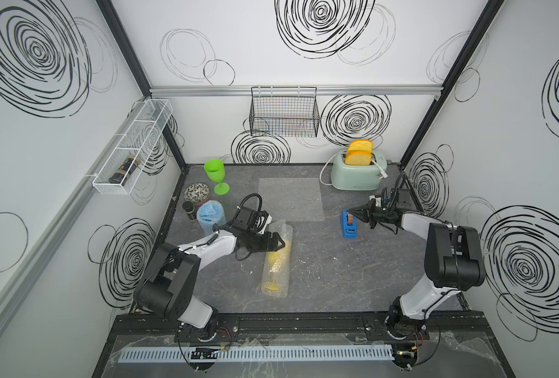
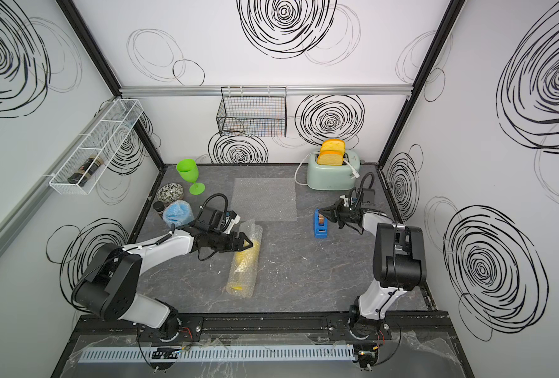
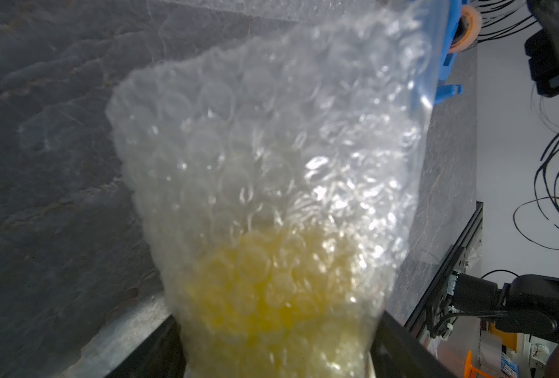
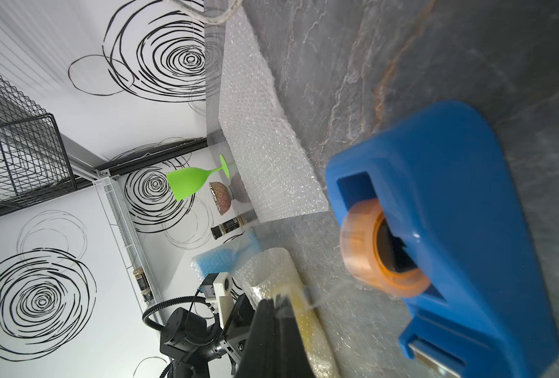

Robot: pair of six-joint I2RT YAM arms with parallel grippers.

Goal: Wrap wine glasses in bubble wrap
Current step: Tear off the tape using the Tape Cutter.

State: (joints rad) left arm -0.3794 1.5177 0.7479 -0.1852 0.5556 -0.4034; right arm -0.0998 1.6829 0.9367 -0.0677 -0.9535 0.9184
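The wrapped yellow glass (image 1: pixel 274 266) is laid on its side mid-table and clasped across its far half by the wide-set left gripper (image 1: pixel 281 243). The right gripper (image 1: pixel 353 212) is seen closed beside the tape dispenser (image 1: pixel 349 227). Farther back, a flat bubble wrap sheet (image 1: pixel 289 199) is spread. The wrapped blue glass (image 1: pixel 210 216) and bare green glass (image 1: pixel 216 175) are set at the left.

Toaster (image 1: pixel 356 176): mint green, back right; two toast slices (image 1: pixel 359 152) upright in its slots.
Tape dispenser (image 1: pixel 349 226): blue, right of centre.
Patterned bowl (image 1: pixel 197 192): back left, dark jar (image 1: pixel 189 210) just beside.
White wall basket (image 1: pixel 147 129): bottle (image 1: pixel 124 169) lying inside.
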